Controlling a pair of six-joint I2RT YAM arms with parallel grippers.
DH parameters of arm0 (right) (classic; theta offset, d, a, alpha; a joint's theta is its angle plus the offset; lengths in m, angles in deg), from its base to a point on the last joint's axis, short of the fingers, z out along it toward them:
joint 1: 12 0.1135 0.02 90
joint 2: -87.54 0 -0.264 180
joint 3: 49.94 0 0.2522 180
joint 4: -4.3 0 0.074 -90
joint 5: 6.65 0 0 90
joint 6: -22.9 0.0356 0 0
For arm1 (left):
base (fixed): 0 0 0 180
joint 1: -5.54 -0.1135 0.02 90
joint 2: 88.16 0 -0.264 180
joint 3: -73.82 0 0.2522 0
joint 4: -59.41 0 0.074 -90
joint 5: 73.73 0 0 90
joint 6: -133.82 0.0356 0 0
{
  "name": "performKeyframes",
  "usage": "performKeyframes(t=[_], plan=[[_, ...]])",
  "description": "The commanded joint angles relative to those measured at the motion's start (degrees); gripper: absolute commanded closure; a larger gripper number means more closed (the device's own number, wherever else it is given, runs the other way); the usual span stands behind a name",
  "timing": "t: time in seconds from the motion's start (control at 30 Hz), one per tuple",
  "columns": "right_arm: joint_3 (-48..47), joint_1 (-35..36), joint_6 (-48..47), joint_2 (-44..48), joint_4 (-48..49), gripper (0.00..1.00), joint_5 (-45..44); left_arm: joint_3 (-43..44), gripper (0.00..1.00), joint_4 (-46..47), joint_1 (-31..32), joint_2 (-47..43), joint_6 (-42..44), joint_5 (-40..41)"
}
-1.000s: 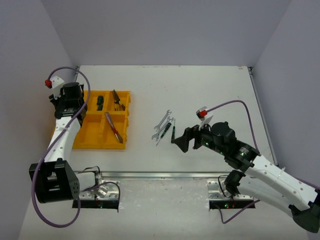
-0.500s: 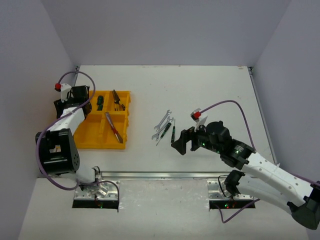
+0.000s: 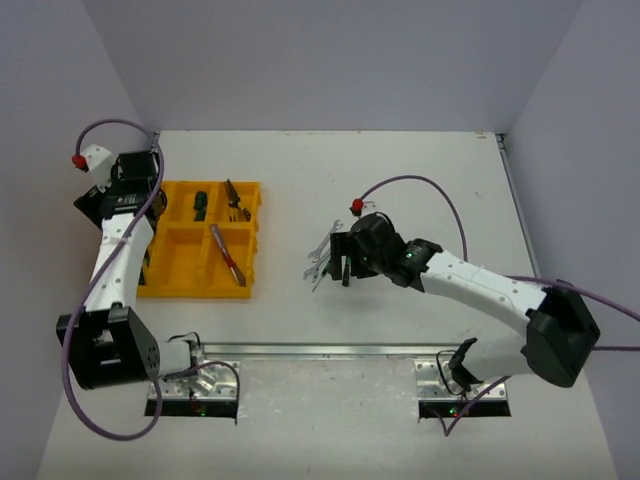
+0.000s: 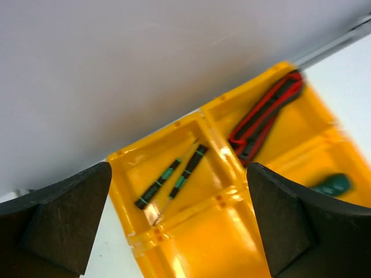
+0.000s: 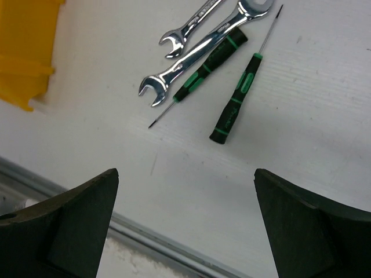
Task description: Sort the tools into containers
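- We saw the left gripper (image 4: 177, 194) over the wall-side end of the yellow tray (image 4: 232, 237). Its fingers (image 4: 58, 223) were spread wide, with nothing between them.
- Below it, the corner compartment by the wall held a pair of screwdrivers (image 4: 172, 178), green and black, lying side by side.
- The compartment beside that one held red-black pliers (image 4: 264, 113).
- A green handle (image 4: 331, 184) showed, blurred, in a third compartment.
- From above we made out a second pair of pliers (image 3: 236, 201) in the far right compartment.
- A red-handled knife (image 3: 228, 257) lay slantwise in the near row; we could not tell in which compartment.
- The right gripper (image 5: 185, 174) hovered over the table (image 5: 301, 174), its jaws wide apart and empty.
- Just ahead of it, four tools lay loose on the table, well apart from the tray.
- A short wrench (image 5: 191, 24) and a long wrench (image 5: 203, 51) lay nearly parallel, close together.
- A slim screwdriver (image 5: 211, 65) lay along the long wrench, its handle against the shaft and its tip pointing toward the gripper.
- Another screwdriver (image 5: 235, 105) lay just beside these, not touching them, its tip pointing away.
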Motion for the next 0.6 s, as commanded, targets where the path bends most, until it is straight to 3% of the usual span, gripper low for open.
performKeyframes(t=[0.0,0.13,0.27,0.47,0.57], plan=[[-7.61,-0.22,7.92,-9.33,-7.33,0.01,-12.58,-0.49,0.00,-3.94,-0.49,-14.33,-4.86,-17.76],[-10.61,-1.41,11.27,-17.27,-8.22,0.04,-14.91,-12.55,0.00,3.98,-0.49,-32.16,-2.75,-37.40],[-13.23,-2.07,12.32,-22.95,-8.13,0.21,-15.82,-21.29,0.00,4.95,-0.49,-38.77,-0.14,-48.43],[-14.23,-4.15,13.03,-28.27,-7.48,0.40,-14.06,-22.81,0.00,4.67,0.99,-39.76,0.50,-51.42],[-13.02,-4.62,12.68,-30.09,-5.06,0.44,-11.79,-23.71,0.00,5.77,1.09,-39.84,0.34,-52.27]])
